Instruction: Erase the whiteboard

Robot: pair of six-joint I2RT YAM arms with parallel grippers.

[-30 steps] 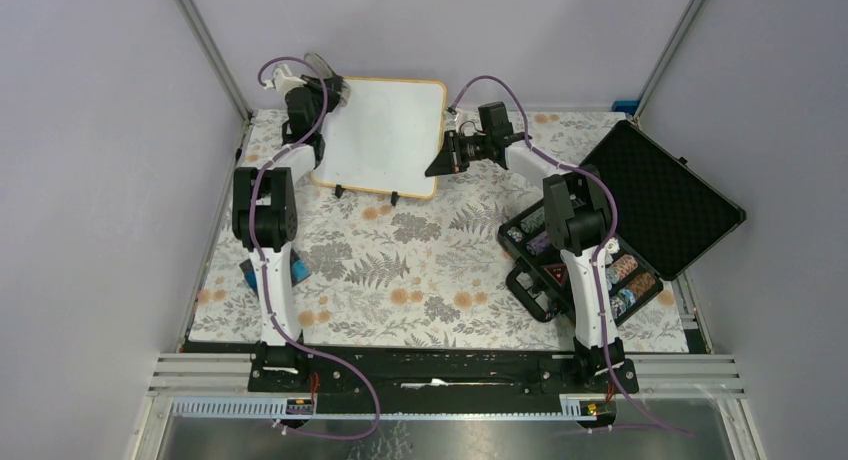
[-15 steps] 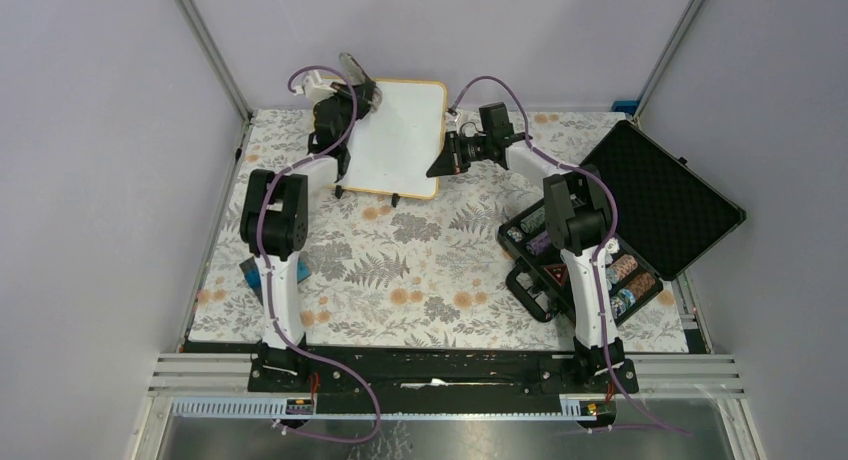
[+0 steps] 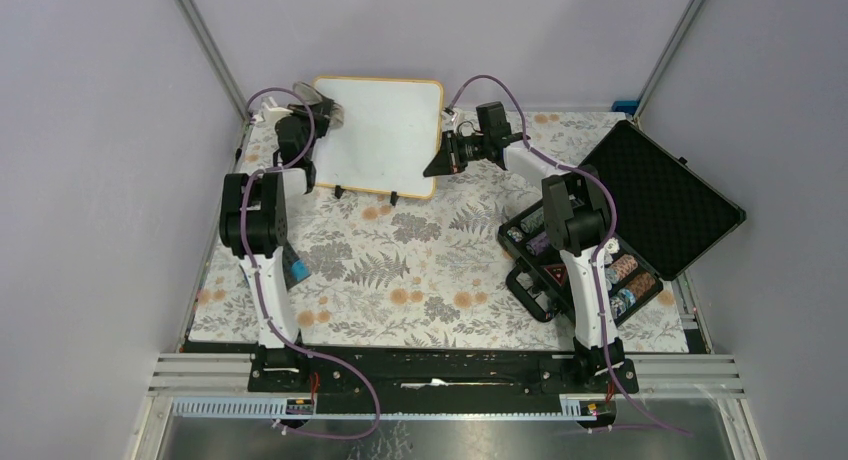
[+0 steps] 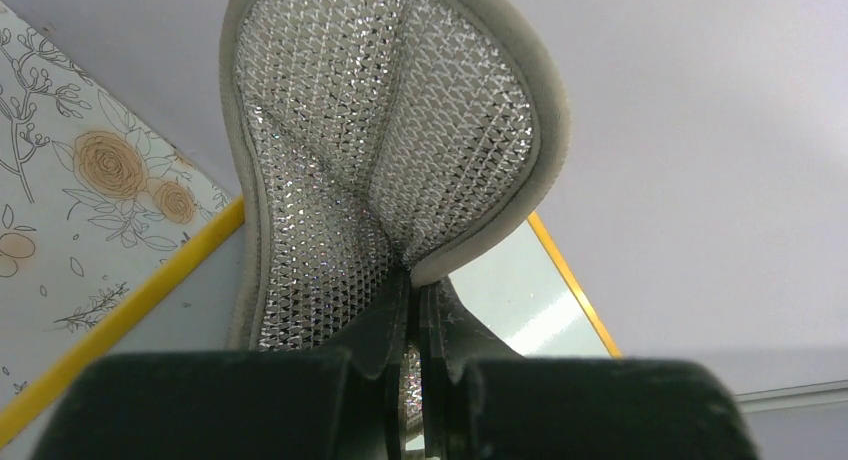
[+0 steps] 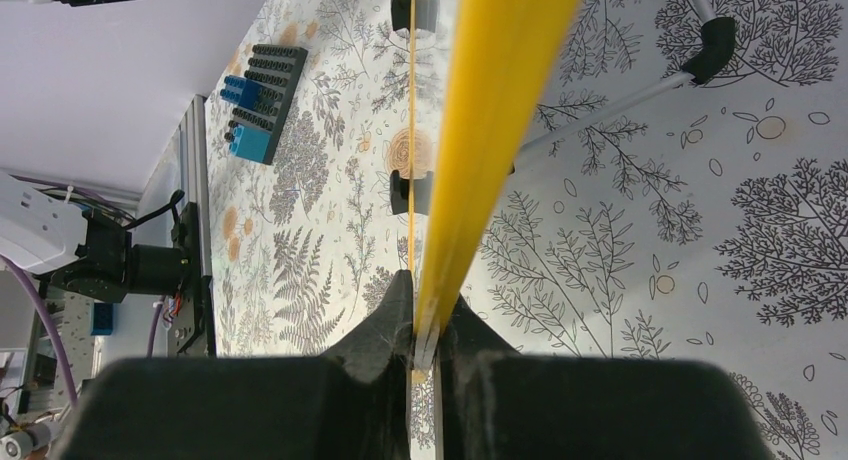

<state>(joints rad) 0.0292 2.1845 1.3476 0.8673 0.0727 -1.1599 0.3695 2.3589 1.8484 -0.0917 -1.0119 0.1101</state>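
The left end effector (image 3: 322,114) is clamping a silvery mesh pad (image 4: 390,130) at the 10 o'clock corner of the whiteboard (image 3: 385,130), close to the left wall. The whiteboard is standing at 12 o'clock on the bench (image 3: 420,270), with open floral surface stretching toward 6 o'clock. The right end effector (image 3: 441,160) is pinching its 3 o'clock frame edge, and a black case (image 3: 665,195) is lying beyond it.

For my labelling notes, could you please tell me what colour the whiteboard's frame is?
Orange-yellow; the whiteboard frame shows best in the right wrist view.

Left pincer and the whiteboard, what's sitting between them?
A silvery mesh pad with a grey rim, clamped in the left pincer, stands in front of the whiteboard. The left wrist view shows it.
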